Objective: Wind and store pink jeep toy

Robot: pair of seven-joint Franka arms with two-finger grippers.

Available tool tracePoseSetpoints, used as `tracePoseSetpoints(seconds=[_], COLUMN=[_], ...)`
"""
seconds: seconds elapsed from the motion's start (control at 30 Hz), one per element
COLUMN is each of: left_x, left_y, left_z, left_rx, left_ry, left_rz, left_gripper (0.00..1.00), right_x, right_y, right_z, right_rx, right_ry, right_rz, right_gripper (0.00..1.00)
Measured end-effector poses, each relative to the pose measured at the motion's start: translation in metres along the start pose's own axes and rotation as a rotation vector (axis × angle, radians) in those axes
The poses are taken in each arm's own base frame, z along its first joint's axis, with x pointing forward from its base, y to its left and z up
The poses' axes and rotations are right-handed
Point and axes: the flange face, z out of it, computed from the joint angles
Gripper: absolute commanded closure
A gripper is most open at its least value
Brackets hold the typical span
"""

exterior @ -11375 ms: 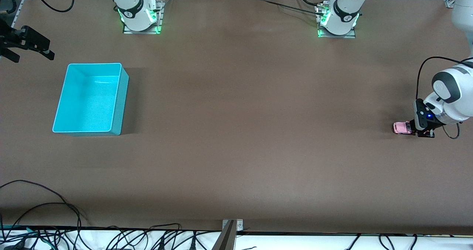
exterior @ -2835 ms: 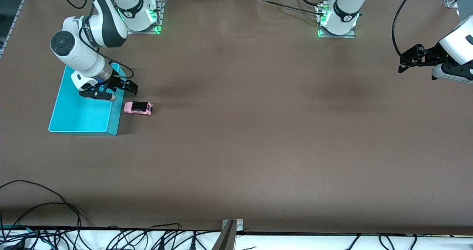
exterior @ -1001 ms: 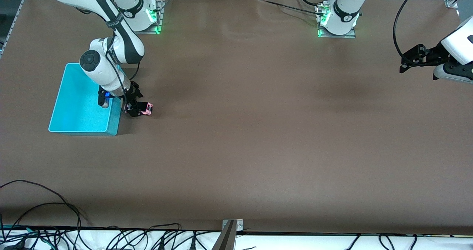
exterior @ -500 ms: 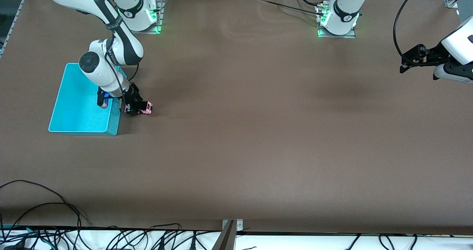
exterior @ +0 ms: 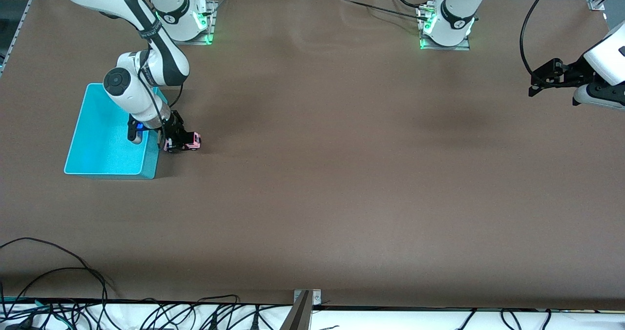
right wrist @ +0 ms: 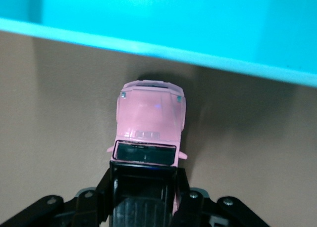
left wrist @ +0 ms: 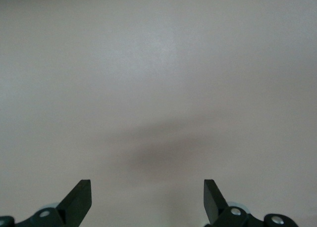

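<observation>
Two white robot arms stand at a brown worktop (exterior: 342, 174), seen from the high front camera. No readable writing or brand shows on anything. The right end effector (exterior: 177, 137) sits low at the worktop, clamped on the tiny boxy pink jeep toy with a black roof (exterior: 184, 142), which is just beside the turquoise plastic bin (exterior: 151, 166), toward the left arm's end of the table from it. Since a second ago the toy and the right end effector have shifted slightly toward the bin and a little farther from the front camera. The left end effector (exterior: 537, 83) waits over the worktop's edge at the left arm's end, unmoved.

From the left wrist, the left end effector (left wrist: 147, 200) has its fingers apart over bare worktop.

From the right wrist, the right end effector (right wrist: 143, 187) grips the toy's black roof; the pink jeep toy (right wrist: 151, 120) points its bonnet at the turquoise bin's wall (right wrist: 158, 24), close to it; whether they touch cannot be told.
</observation>
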Motion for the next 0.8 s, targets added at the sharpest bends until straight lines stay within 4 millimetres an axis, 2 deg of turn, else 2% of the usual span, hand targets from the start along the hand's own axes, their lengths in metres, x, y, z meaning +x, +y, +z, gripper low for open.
tracePoseSetpoints(seconds=[0.37,0.8], left_x=[0.000,0.000], left_y=[0.000,0.000], left_z=[0.000,0.000], left_rx=[0.000,0.000], left_ry=[0.000,0.000], left_rz=[0.000,0.000], left_gripper=[0.00,0.00], right_x=[-0.003,-0.011], right_y=[-0.010,-0.029], right_z=[-0.030,-0.064], right_rx=[-0.032,-0.134], right_ry=[-0.002,-0.047], right_rz=[-0.166,-0.473], right_gripper=[1.00,1.00])
